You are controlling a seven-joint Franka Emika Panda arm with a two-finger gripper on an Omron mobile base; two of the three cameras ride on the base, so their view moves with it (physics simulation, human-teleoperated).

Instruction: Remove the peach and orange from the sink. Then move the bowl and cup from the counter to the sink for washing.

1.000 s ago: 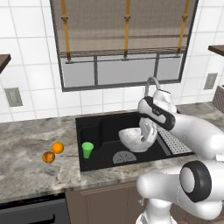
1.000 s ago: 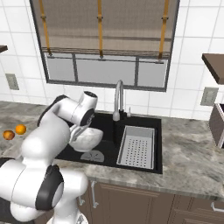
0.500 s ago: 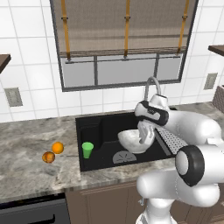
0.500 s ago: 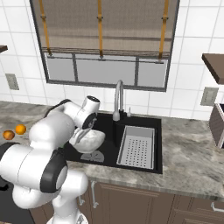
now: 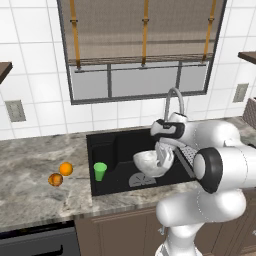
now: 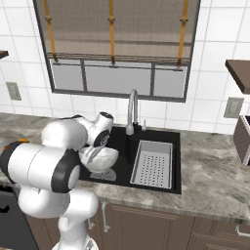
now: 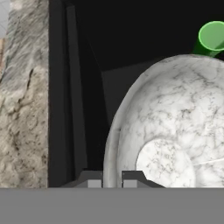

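My gripper [image 5: 162, 159] is shut on the rim of the whitish-grey bowl [image 5: 146, 163], holding it tilted inside the black sink [image 5: 106, 146], just over the grey drain plate [image 5: 140, 180]. In the hand view the two fingertips [image 7: 131, 177] pinch the marbled bowl [image 7: 175, 122] at its edge, and the gripper [image 7: 111, 179] sits low by the basin wall. The green cup [image 5: 100, 171] stands upright in the sink's left part, also the cup [image 7: 213, 36] beyond the bowl. The orange [image 5: 66, 168] and the darker peach [image 5: 55, 179] lie on the counter left of the sink.
A curved silver faucet [image 5: 173, 99] rises behind the basin. A perforated grey drain rack [image 6: 152, 163] fills the sink's right half. Marbled counter [image 7: 22, 109] runs on both sides, and a tiled wall with a window stands behind.
The gripper has brought the bowl slightly lower in the basin. My arm's elbow has swung upward. Cup and fruit have stayed put.
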